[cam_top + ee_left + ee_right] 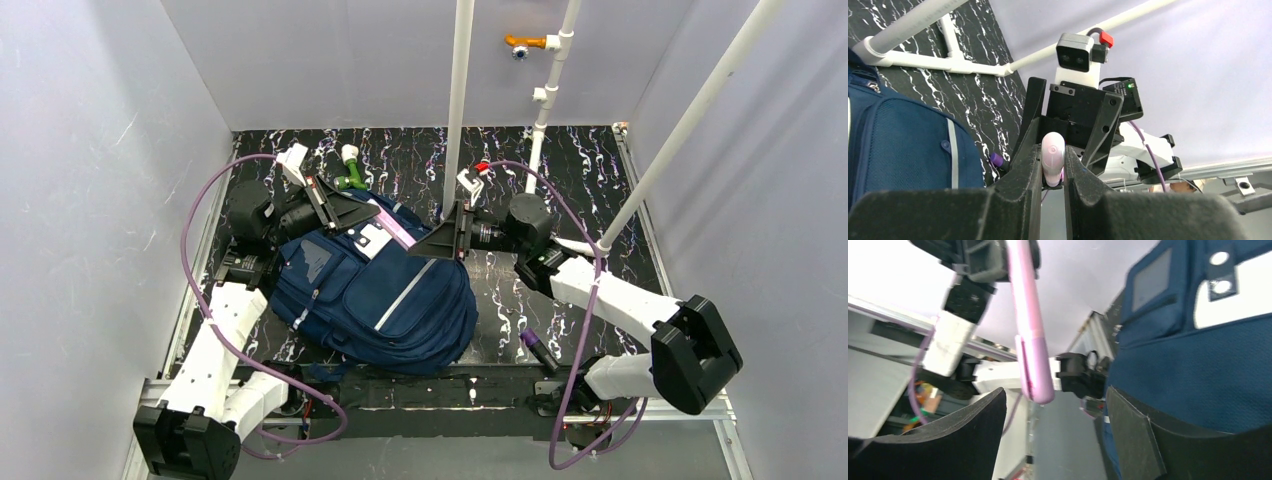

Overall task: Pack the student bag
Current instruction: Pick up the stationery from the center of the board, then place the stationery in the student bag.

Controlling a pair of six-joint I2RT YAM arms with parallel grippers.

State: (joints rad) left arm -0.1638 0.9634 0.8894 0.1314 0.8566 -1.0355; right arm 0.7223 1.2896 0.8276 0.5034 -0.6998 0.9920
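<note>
Top view: student bag [375, 300] flat on table [580, 170], its top edge under both grippers, left gripper [345, 212] clamped on pink pen [398, 230], left wrist: fingers [1030, 165] pinching pen end, bag lower left, right wrist: right gripper [1053, 430] spread wide, pen between, untouched

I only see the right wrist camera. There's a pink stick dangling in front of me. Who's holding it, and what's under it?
Observer: The left gripper is shut on the pink stick. From the top, the stick hangs over the far end of the student bag.
Operator: Is there other stuff to pack?
Observer: Maybe. A purple marker lies on the table, just right of the bag.
Operator: Anything else?
Observer: A green and white thing lies behind the bag, close to the left gripper.
</note>
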